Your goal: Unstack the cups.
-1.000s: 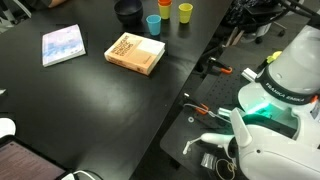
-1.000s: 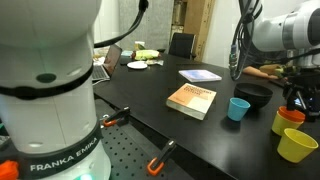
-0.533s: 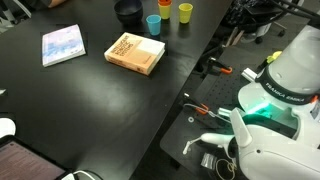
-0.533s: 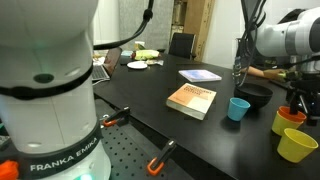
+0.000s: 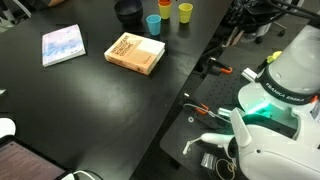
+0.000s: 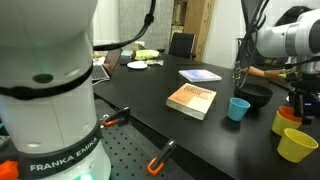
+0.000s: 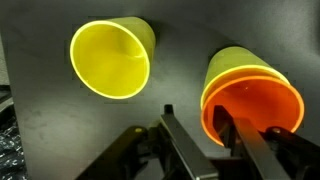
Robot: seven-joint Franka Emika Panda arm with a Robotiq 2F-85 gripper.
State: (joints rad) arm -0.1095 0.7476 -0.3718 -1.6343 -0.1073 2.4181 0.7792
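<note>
We see the cups clustered near the far edge of the black bench [image 5: 80,110]. The light blue cup [image 6: 238,108] stands alone just beside the dark bowl [image 6: 256,96]. A yellow cup [image 7: 110,58] stands apart. The orange cup [image 7: 255,110] sits nested in a 2nd yellow cup [image 7: 232,60]. The gripper [image 7: 196,116] is parted and straddles the orange cup's rim, 1 finger inside and 1 outside, with a gap showing and nothing clamped.
</note>
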